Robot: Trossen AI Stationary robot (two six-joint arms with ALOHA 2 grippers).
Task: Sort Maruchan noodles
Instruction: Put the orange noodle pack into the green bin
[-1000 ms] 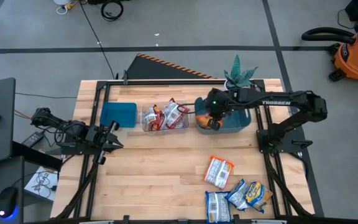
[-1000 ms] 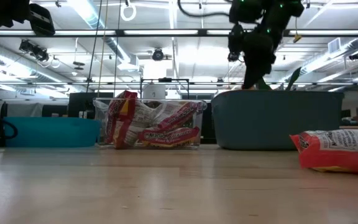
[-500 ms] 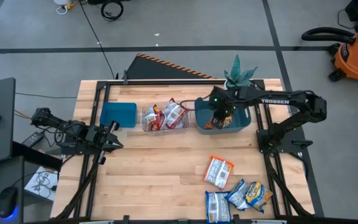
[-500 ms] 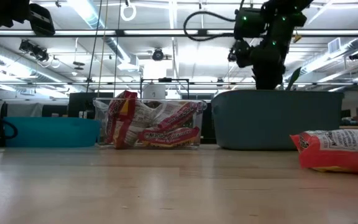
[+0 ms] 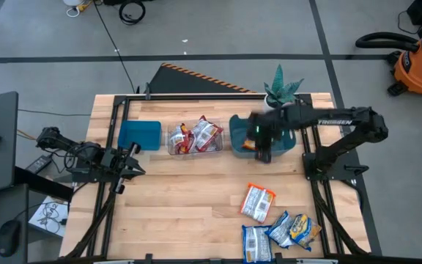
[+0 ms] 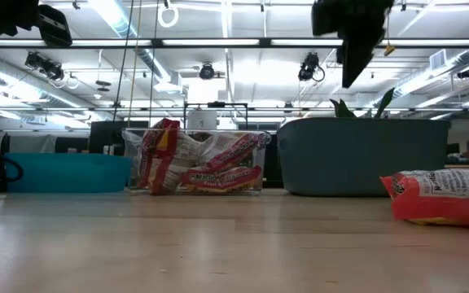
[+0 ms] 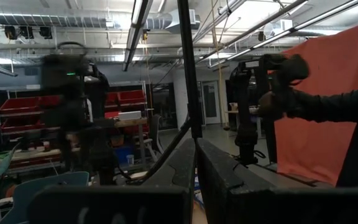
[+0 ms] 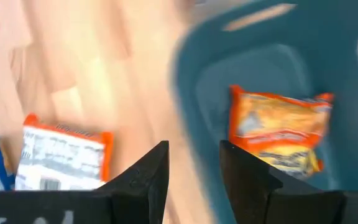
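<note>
My right gripper (image 5: pixel 264 149) (image 8: pixel 194 168) is open and empty, raised above the near rim of the dark blue bin (image 5: pixel 284 144) (image 6: pixel 365 159). An orange noodle packet (image 8: pixel 278 130) (image 5: pixel 247 144) lies flat on that bin's floor. Red-and-silver packets (image 5: pixel 196 136) stand in the clear tub (image 6: pixel 198 167). Another orange packet (image 5: pixel 258 202) (image 8: pixel 61 155) lies on the table near the front right, with blue-and-yellow packets (image 5: pixel 280 236) beyond it at the near edge. My left gripper (image 5: pixel 129 165) waits shut at the table's left edge.
A light blue bin (image 5: pixel 139 134) (image 6: pixel 67 172) stands left of the clear tub. A potted plant (image 5: pixel 280 86) stands behind the dark blue bin. Bare wood (image 5: pixel 182 198) spans the table's middle and near left. A person (image 7: pixel 328 112) shows in the room in the left wrist view.
My right gripper has dipped into the dark blue bin with the orange packet, then risen and gone toward the table's near edge. The orange packet stays behind, lying in the bin.
</note>
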